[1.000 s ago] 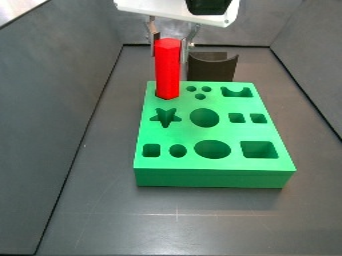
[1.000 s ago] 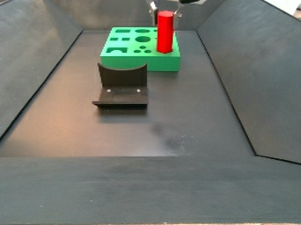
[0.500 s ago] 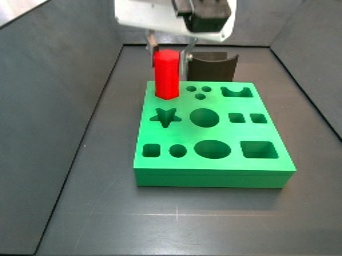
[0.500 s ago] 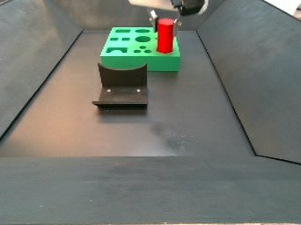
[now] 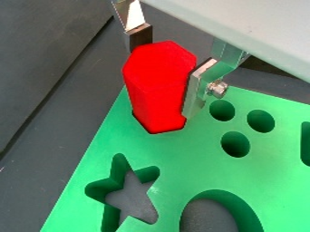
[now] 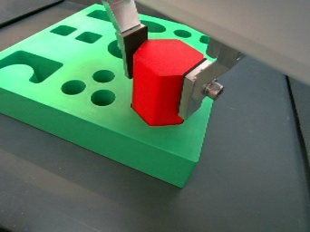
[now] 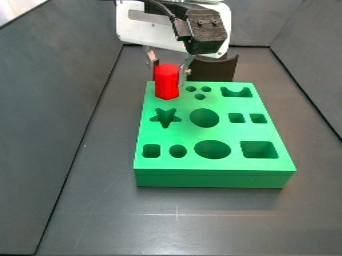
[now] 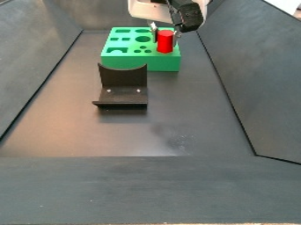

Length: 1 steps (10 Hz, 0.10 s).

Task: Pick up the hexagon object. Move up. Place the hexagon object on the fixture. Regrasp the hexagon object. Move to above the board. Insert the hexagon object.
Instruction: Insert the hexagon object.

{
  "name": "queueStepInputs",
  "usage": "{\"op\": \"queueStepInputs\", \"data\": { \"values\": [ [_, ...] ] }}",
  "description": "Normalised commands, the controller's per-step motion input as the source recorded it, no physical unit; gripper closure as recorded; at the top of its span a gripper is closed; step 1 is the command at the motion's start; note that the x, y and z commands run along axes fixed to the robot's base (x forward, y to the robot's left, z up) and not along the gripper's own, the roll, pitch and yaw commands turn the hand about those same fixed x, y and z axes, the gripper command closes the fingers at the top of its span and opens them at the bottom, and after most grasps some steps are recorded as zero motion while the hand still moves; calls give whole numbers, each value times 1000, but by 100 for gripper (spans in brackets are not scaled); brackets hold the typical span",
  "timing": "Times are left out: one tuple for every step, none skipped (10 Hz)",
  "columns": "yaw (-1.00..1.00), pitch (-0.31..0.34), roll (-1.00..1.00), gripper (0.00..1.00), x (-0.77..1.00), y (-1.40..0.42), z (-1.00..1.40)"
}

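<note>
The hexagon object (image 5: 158,86) is a red prism standing upright, its lower end sunk into the green board (image 5: 103,149) near one corner. My gripper (image 5: 169,62) is shut on its upper part, a silver finger pressed to each side, as both wrist views show (image 6: 166,68). In a side view the hexagon object (image 7: 166,81) stands at the board's (image 7: 214,178) back left corner under the gripper (image 7: 166,66). The dark fixture (image 7: 211,67) sits just behind the board. Another side view has the fixture (image 8: 121,83) in front of the board (image 8: 171,61), with the hexagon object (image 8: 166,40) at the right.
The board carries star (image 5: 127,186), round, square and oval cut-outs (image 7: 211,150). Dark sloped walls (image 7: 74,120) enclose the floor on both sides. Bare dark floor (image 8: 153,132) lies in front of the fixture.
The gripper has come down with the hexagon object. Much less of the red prism shows above the board now than a second ago.
</note>
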Motion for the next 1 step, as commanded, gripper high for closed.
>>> {"op": "queueStepInputs", "data": {
  "values": [
    [0, 0, 0, 100, 0, 0, 0]
  ]
}}
